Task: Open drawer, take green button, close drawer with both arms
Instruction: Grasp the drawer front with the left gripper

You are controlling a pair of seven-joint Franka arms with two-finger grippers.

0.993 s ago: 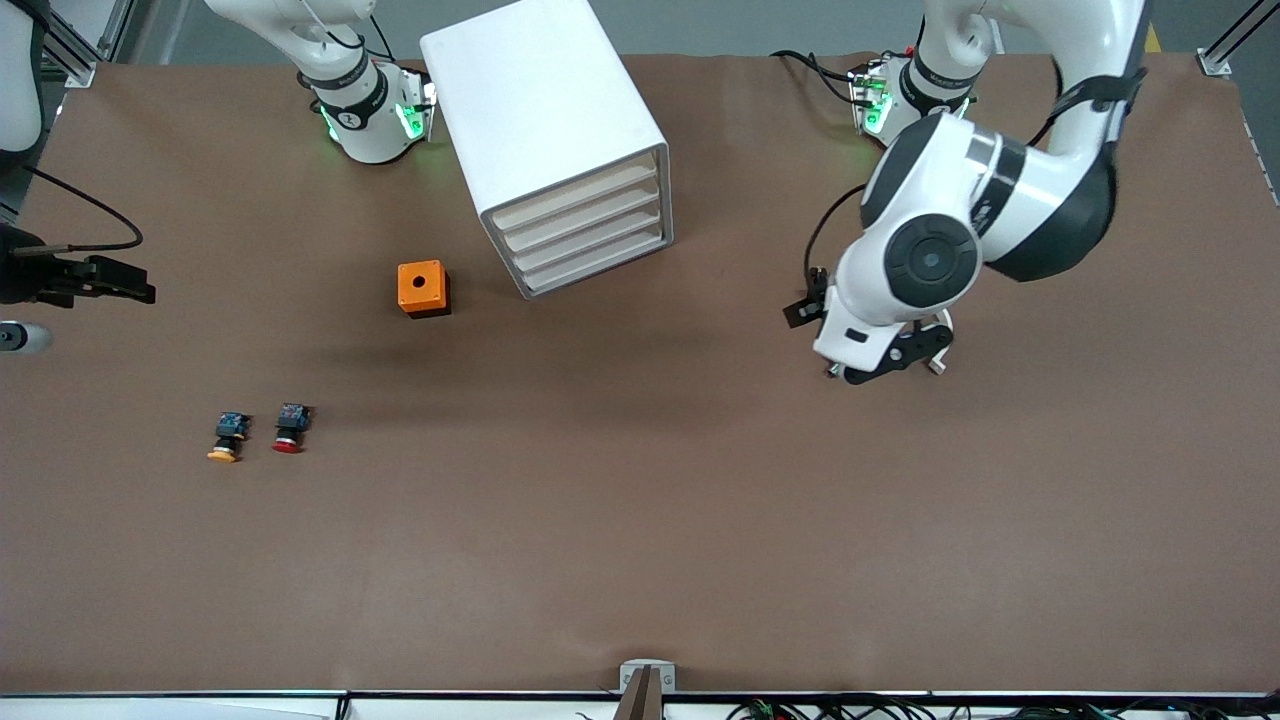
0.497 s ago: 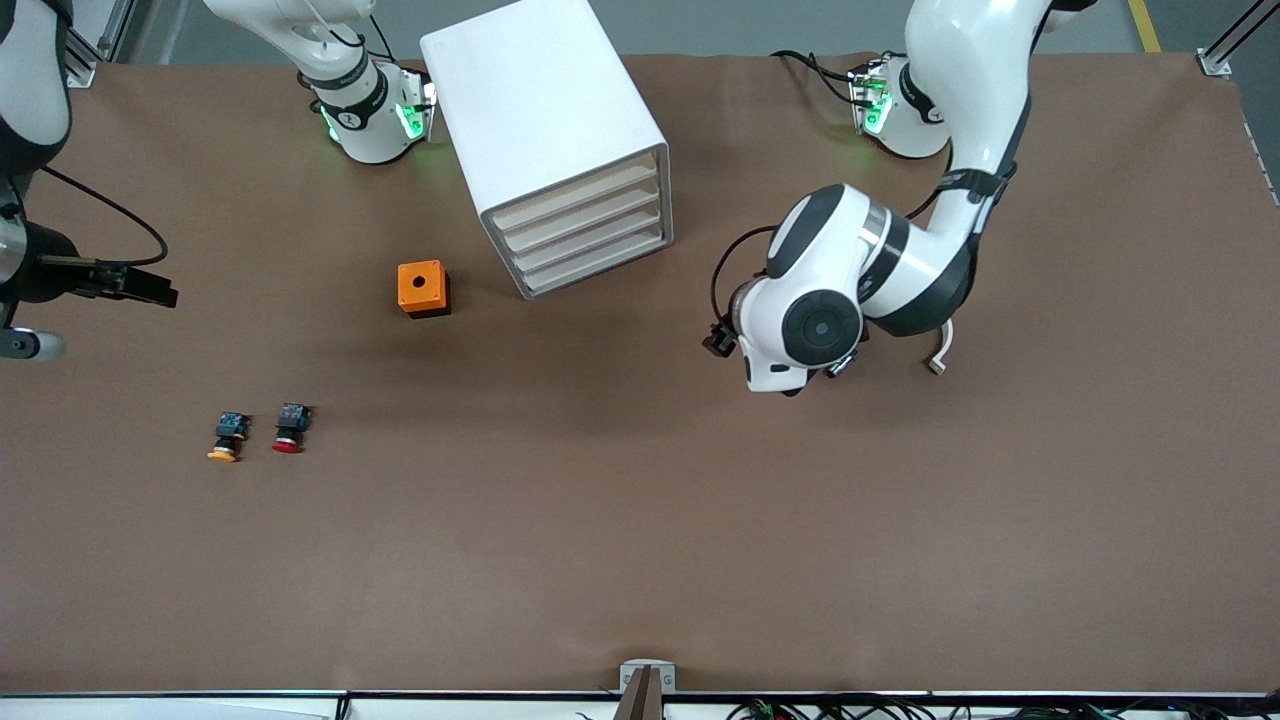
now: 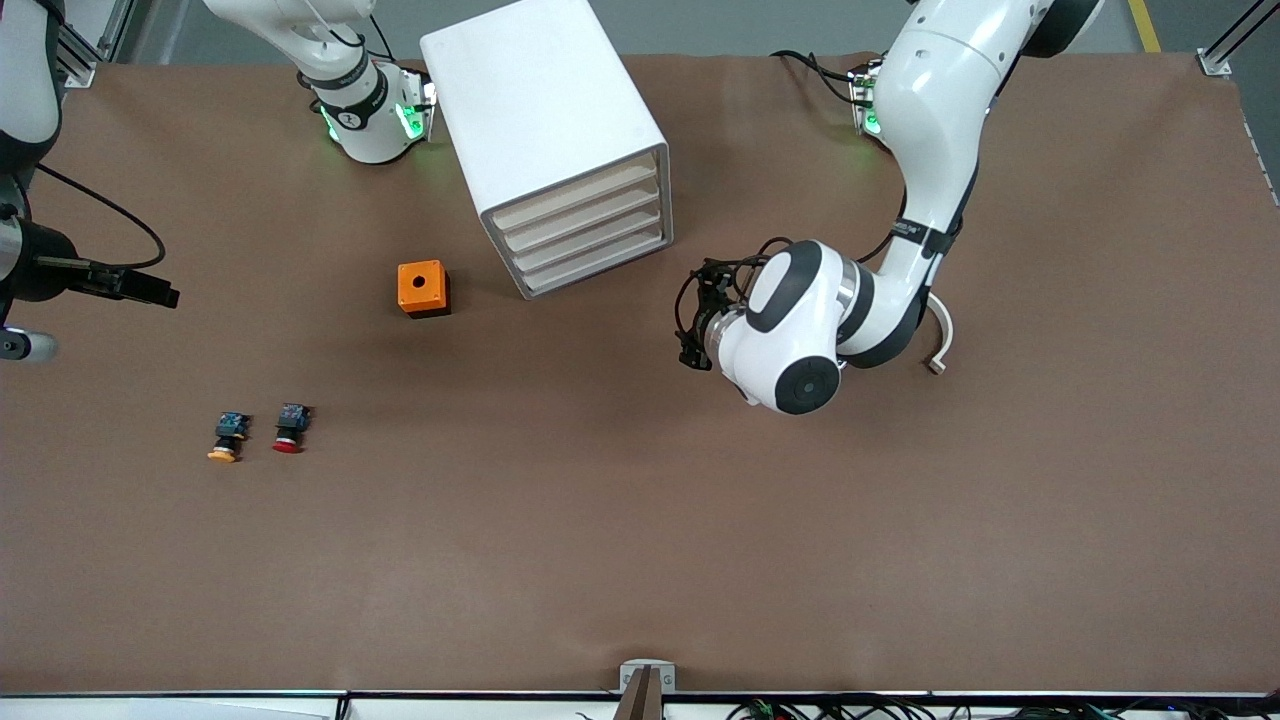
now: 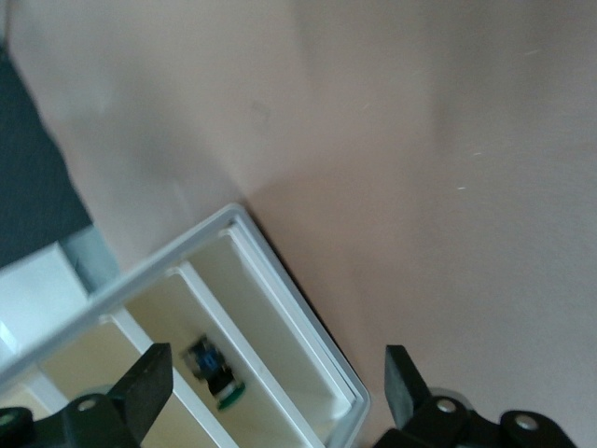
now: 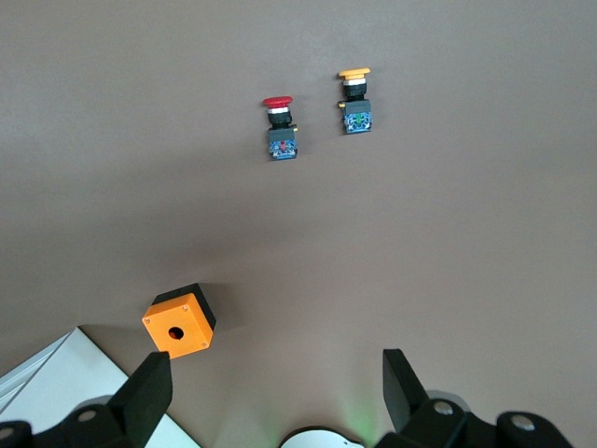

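Observation:
The white cabinet (image 3: 545, 120) stands between the two arm bases, and its top drawer (image 3: 578, 193) sits flush with the three below it. In the left wrist view the green-capped button (image 4: 216, 373) lies inside one cream tray (image 4: 270, 345); I cannot tell which one. My left gripper (image 3: 697, 325) hangs low beside the cabinet's front, toward the left arm's end, and it (image 4: 275, 392) is open and holds nothing. My right gripper (image 3: 140, 290) waits over the right arm's end of the table, and it (image 5: 275, 392) is also open and holds nothing.
An orange box (image 3: 423, 288) with a round hole on top sits beside the cabinet, toward the right arm's end. A red-capped button (image 3: 290, 428) and a yellow-capped button (image 3: 227, 437) lie side by side nearer the front camera. Brown table (image 3: 640, 520) spreads around them.
The left arm has swung in toward the cabinet's front, bringing its gripper lower and closer. The right gripper drifted slightly toward the cabinet, then stayed put.

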